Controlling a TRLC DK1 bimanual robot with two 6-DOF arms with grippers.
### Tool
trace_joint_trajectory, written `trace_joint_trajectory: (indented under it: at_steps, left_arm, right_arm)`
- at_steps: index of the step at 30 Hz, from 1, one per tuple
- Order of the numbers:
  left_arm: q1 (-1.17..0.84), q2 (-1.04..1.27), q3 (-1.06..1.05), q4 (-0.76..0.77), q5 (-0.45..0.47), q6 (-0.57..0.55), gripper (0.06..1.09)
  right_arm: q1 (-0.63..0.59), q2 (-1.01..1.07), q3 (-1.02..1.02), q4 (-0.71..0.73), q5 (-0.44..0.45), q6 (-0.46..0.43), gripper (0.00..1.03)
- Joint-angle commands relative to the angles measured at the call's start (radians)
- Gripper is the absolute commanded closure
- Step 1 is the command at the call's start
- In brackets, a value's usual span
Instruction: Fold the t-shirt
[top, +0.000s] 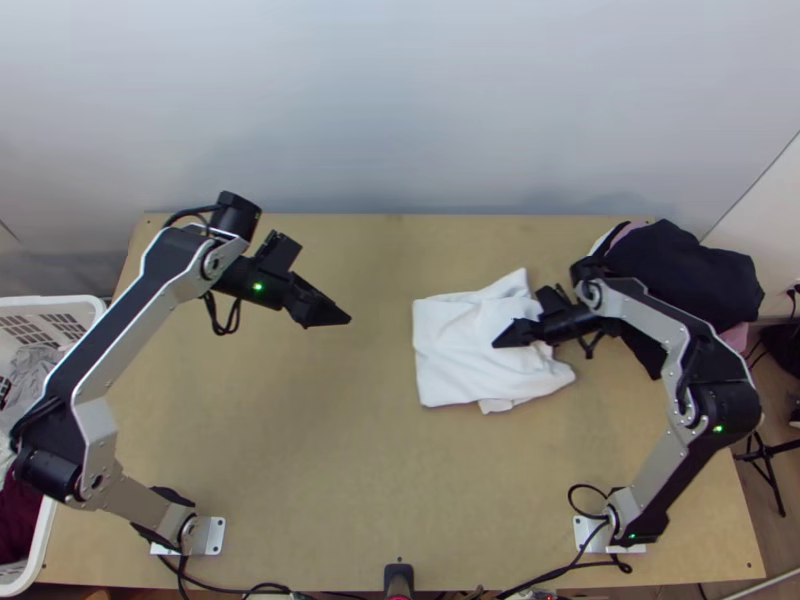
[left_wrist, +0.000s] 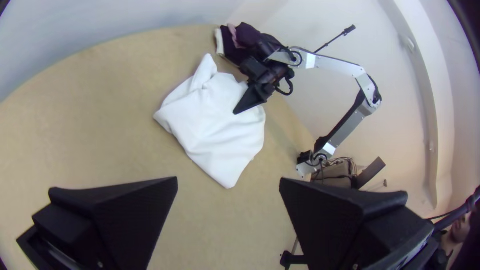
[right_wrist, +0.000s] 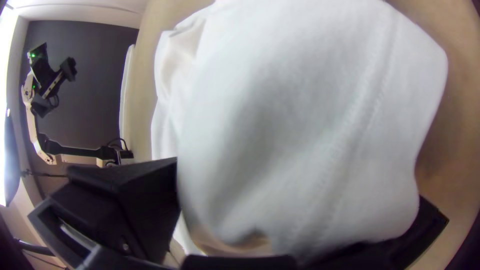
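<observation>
At far L, the white laundry basket (top: 50, 300) stood beside the table (top: 300, 480), w/ clothes (top: 35, 365) inside. Next came the L gripper (top: 340, 317), its fingers wide apart w/ nothing btw. them, well apart from the cloth and pointing roughly to it.

The white t-shirt (top: 460, 350) lay approx. mid-table, a bit R of centre, as a rough folded bundle; no. of folds I could not tell. Its longer direction seemed to go L–R, w/ one corner sticking out to the far side.

The R gripper (top: 497, 343) was clearly the nearer one, over the R part of the t-shirt and pointing L, approx. along this long direction. Its fingers stood apart, cloth btw. them, one finger partly covered. The next move, I judged, was to close there, w/ risk of taking several layers tog. Far R was the dark clothes pile (top: 700, 265).
</observation>
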Motion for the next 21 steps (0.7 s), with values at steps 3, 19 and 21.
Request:
trace_joint_trajectory:
  at_steps: [3, 19, 21]
  left_arm:
    - [0.046, -0.064, -0.021, -0.027, 0.000, 0.018, 0.10]
    - [0.035, -0.079, -0.087, -0.027, 0.001, 0.018, 0.10]
    - [0.037, -0.088, -0.094, -0.029, 0.001, 0.020, 0.10]
  right_arm:
    - [0.044, 0.023, -0.011, 0.104, -0.011, 0.083, 1.00]
    - [0.058, -0.148, 0.053, 0.069, -0.018, 0.154, 1.00]
    - [0.055, -0.168, 0.090, 0.066, -0.020, 0.175, 1.00]
